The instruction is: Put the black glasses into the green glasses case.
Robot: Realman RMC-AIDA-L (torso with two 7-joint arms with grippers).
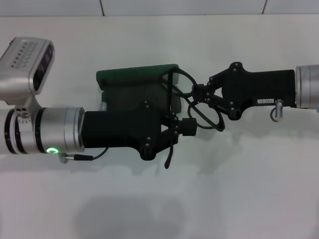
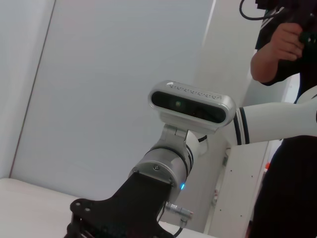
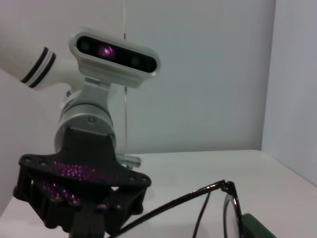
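Black glasses [image 1: 199, 102] between both hands, at green case [image 1: 137, 74] edge.

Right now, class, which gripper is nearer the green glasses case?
Left. The left gripper overlaps the green glasses case; the right gripper sits beside its right end, at the black glasses.

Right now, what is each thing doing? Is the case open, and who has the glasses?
green glasses case: open, on the table, partly hidden by the left arm.
black glasses: unfolded, held by the right hand beside the case, not inside.
left hand: shut and empty, against the glasses.
right hand: shut on the glasses.
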